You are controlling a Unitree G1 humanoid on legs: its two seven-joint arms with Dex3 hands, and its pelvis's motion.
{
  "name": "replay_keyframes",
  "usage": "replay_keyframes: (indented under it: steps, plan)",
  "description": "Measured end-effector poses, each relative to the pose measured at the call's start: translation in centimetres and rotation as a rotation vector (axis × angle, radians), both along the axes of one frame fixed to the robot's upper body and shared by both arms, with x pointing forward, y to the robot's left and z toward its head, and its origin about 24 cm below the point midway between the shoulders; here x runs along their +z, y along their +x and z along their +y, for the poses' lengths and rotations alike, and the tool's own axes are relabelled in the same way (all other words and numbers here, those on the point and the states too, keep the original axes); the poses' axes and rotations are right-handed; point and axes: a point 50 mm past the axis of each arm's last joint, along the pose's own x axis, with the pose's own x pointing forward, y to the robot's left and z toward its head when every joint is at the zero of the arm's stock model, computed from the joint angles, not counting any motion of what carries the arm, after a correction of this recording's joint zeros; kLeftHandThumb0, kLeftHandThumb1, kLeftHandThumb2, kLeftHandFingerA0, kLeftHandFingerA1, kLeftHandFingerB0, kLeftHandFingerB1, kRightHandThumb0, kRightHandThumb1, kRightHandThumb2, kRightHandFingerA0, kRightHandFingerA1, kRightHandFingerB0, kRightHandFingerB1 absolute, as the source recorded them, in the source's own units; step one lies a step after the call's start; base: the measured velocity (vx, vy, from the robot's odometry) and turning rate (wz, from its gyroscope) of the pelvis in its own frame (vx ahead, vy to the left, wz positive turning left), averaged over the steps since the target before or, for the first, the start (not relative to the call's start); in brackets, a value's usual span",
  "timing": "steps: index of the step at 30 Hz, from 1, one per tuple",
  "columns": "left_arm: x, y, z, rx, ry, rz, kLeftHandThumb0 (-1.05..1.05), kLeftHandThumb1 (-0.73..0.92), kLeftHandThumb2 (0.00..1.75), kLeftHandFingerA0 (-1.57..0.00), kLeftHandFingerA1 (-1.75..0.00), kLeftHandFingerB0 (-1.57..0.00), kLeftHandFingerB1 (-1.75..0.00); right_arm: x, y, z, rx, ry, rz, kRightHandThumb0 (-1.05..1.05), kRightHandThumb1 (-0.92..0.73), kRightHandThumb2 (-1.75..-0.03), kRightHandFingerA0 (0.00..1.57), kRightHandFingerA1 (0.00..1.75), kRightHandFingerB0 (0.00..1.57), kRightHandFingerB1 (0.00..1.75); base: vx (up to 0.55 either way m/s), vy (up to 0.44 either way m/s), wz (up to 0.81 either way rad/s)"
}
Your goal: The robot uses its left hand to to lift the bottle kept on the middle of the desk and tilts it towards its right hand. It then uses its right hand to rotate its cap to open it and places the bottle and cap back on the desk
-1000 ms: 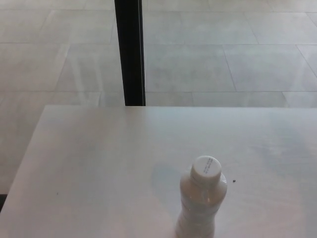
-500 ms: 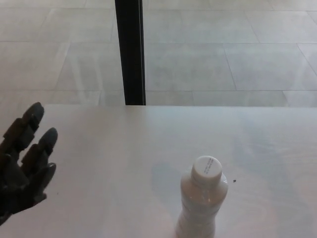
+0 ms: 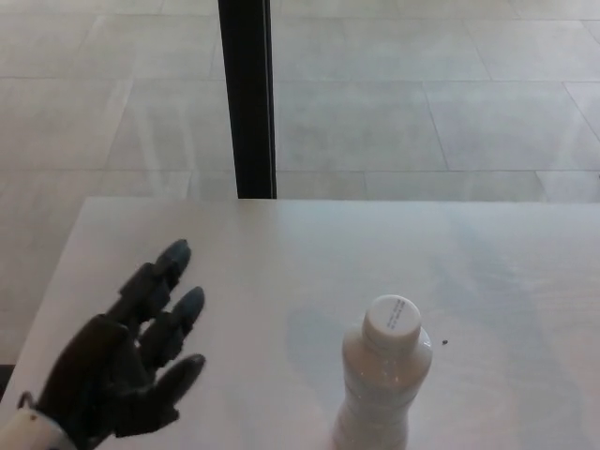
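You have the robot's black left hand (image 3: 127, 375), a thumb and 2 thick jointed fingers, in the lower left of your head view. It is spread wide and holds nothing. Both fingers (image 3: 155, 281) point up and to the right, and the thumb (image 3: 178, 373) juts out below them. A pale wrist cuff (image 3: 28, 433) shows at the bottom corner. Your right hand does not show.

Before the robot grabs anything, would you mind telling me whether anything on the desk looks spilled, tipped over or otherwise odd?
Nothing stands out. The bottle stands upright on the desk with its white cap on, and no liquid shows around it. The left hand hovers open to its left, apart from it. Only a tiny dark speck lies beside the bottle.
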Motion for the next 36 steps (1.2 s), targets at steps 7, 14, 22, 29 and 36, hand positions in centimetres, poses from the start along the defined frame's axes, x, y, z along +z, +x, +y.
replay_keyframes:
  steps: [7, 14, 22, 29, 36]
  plan:
    - [-1.1, -0.2, -3.3, -0.109, 0.078, 0.02, -0.98, 0.57, 0.58, 0.0, 0.0, 0.0, 0.0, -0.3, 0.1, 0.3, 0.001, 0.022, 0.008, -0.88, -0.81, -1.22, 0.01, 0.25, 0.04, 0.21, 0.0, 0.0, 0.0]
    - [-2.0, -0.6, -5.1, -0.173, 0.187, 0.026, -0.96, 0.58, 0.59, 0.0, 0.0, 0.0, 0.0, -0.3, 0.2, 0.5, 0.0, 0.033, 0.008, -0.91, -0.82, -1.21, 0.02, 0.28, 0.14, 0.26, 0.0, 0.0, 0.0]
    - [-3.1, -0.9, -5.5, -0.193, 0.326, 0.019, -1.03, 0.62, 0.6, 0.0, 0.0, 0.0, 0.0, 0.0, 0.5, 0.7, -0.008, 0.046, -0.002, -0.84, -0.76, -1.17, 0.03, 0.41, 0.08, 0.34, 0.0, 0.0, 0.0]
    - [-3.3, -1.1, -6.2, -0.194, 0.411, -0.026, -0.74, 0.39, 0.88, 0.0, -0.35, -0.02, -0.26, 0.0, 0.6, 0.8, -0.012, 0.053, -0.001, -0.37, -0.46, -1.1, 0.02, 0.52, 0.0, 0.49, 0.0, 0.0, 0.0]
    - [-3.1, -0.9, -8.0, -0.099, 0.364, -0.074, -0.85, 0.47, 0.86, 0.0, -0.21, 0.0, 0.0, -0.1, 0.6, 0.9, -0.016, 0.06, 0.0, -0.37, -0.45, -1.09, 0.02, 0.52, 0.0, 0.49, 0.0, 0.0, 0.0]
